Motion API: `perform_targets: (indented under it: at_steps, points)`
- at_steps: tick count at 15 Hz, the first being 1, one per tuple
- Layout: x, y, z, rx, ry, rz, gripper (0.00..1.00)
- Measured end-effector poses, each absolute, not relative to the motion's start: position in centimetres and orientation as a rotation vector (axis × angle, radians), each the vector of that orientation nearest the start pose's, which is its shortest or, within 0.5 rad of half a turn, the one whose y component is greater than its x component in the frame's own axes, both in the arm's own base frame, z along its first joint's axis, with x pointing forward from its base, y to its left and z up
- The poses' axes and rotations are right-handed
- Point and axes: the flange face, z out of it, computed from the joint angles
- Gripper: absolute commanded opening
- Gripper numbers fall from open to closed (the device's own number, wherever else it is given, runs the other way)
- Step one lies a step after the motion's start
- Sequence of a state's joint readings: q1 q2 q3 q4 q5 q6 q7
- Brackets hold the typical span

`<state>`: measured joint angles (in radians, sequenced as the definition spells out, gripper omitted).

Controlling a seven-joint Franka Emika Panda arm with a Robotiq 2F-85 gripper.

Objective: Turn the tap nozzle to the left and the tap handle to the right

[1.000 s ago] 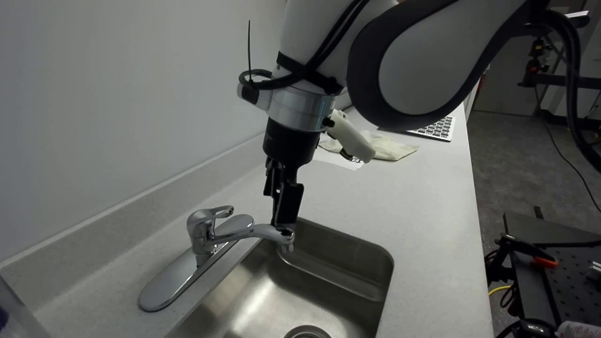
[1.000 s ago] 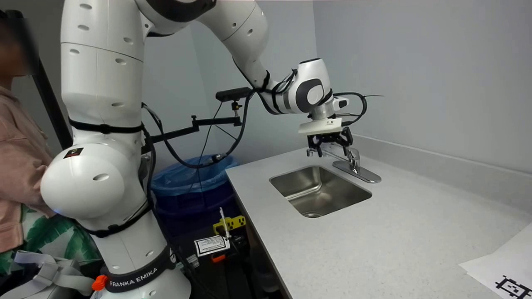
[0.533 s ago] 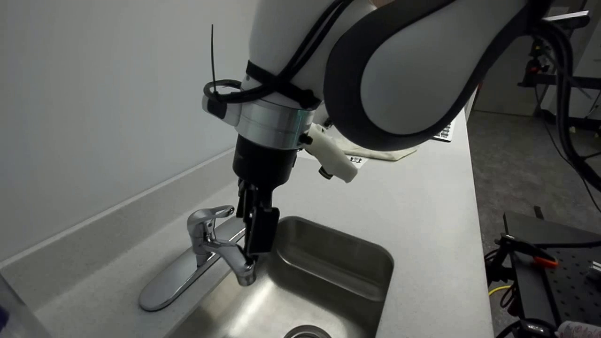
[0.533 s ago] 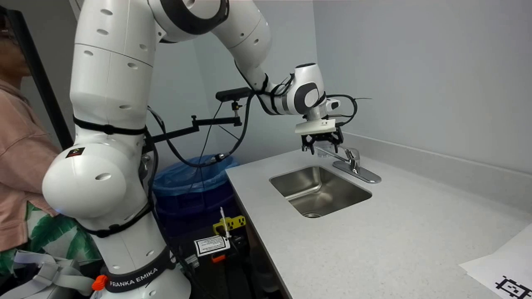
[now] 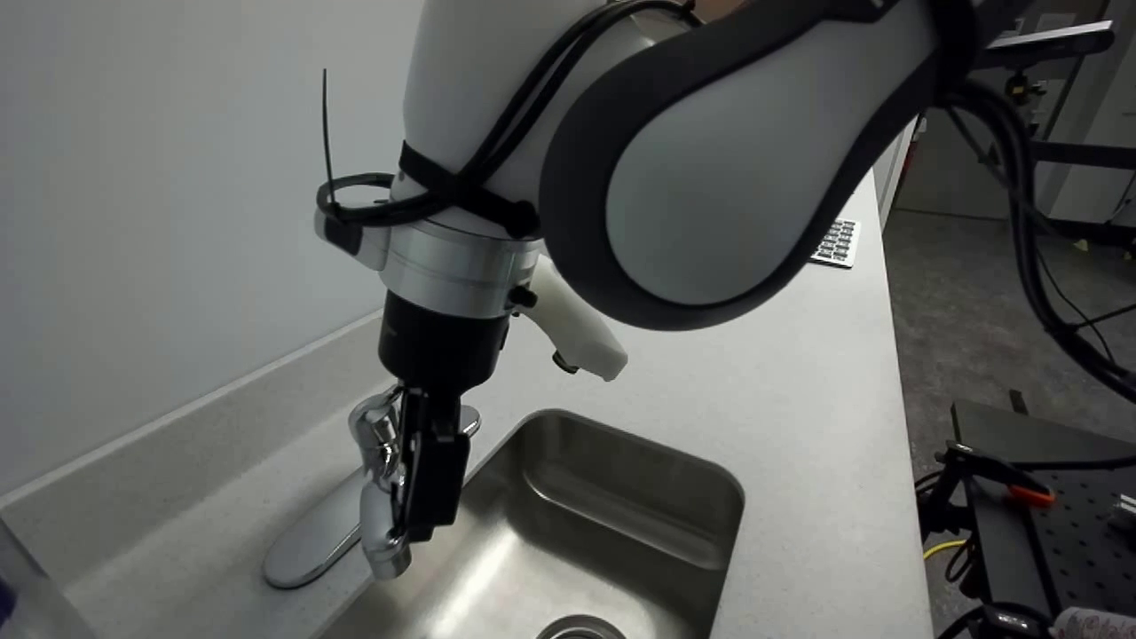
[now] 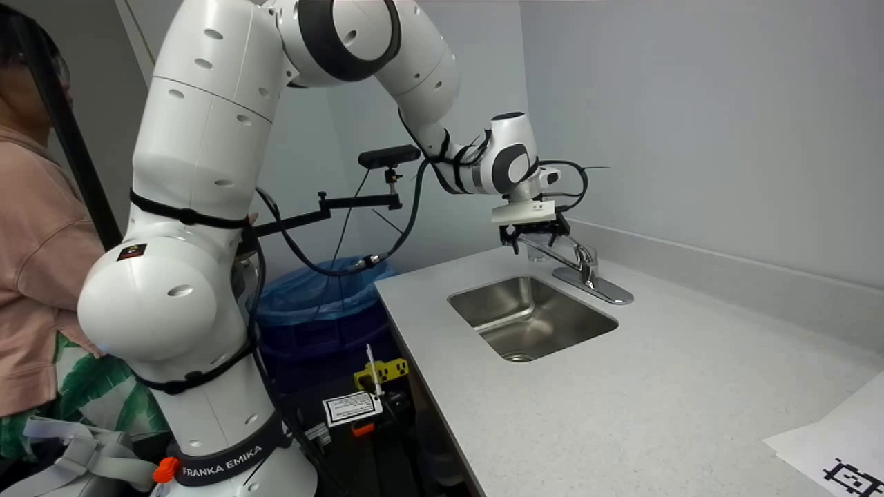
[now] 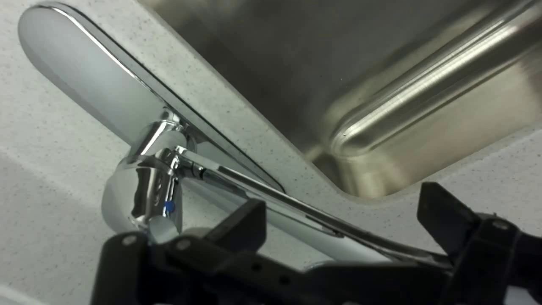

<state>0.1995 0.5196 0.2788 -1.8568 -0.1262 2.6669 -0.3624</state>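
The tap nozzle, a slim chrome spout, [image 5: 380,532] points toward the camera in an exterior view, its tip near the sink's edge; it also shows in an exterior view [image 6: 549,251] and crosses the wrist view [image 7: 305,212]. The tap handle [image 5: 374,414] tops the faucet's round base, partly hidden by my gripper; in the wrist view its blade is mostly hidden by a finger. My gripper [image 5: 421,524] is upright against the nozzle near its tip. Its fingers stand apart in the wrist view [image 7: 343,201] and in an exterior view [image 6: 533,243], with the nozzle running across under them, not clamped.
The steel sink [image 5: 621,510] lies beside the faucet's long chrome base plate [image 5: 311,537]. A wall [image 5: 177,266] with a low backsplash rises behind the tap. A clear container [image 6: 537,254] stands beyond the faucet. A keyboard [image 5: 836,244] lies farther along the counter.
My gripper has moved left and toward the camera in an exterior view. The nozzle has swung the same way, from over the sink's far end to near its side edge.
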Motion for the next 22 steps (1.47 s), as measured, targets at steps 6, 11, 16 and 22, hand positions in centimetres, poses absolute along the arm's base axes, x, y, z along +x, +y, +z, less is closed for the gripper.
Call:
perform_targets:
  at_steps: [6,11,16,22]
  points:
    - [60.8,30.4,28.2,-2.734,-1.308,-0.462,1.00]
    - [61.0,30.5,28.4,-2.742,-1.312,-0.423,1.00]
    - [60.7,30.3,28.4,-2.759,-1.320,-0.318,1.00]
    - [59.7,30.0,27.7,-2.769,-1.318,-0.201,1.00]
